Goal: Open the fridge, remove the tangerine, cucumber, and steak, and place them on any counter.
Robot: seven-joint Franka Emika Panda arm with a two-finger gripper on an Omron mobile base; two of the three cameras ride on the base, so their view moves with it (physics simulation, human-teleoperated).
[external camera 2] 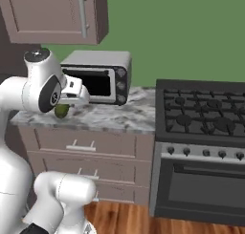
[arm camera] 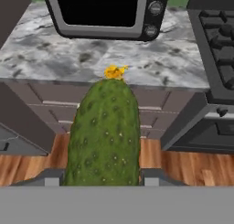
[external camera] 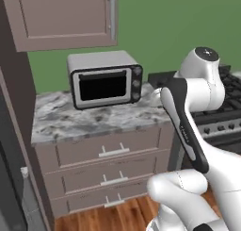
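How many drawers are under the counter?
3, stacked under the counter: top drawer, middle drawer and bottom drawer.

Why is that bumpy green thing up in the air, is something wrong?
Nothing is wrong. The cucumber is in the air because the claw is shut on it, in front of the counter. The toaster oven sits straight, and nothing looks spilled or broken.

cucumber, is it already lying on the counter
No, the cucumber is held between the gripper's fingers, in the air before the counter edge.
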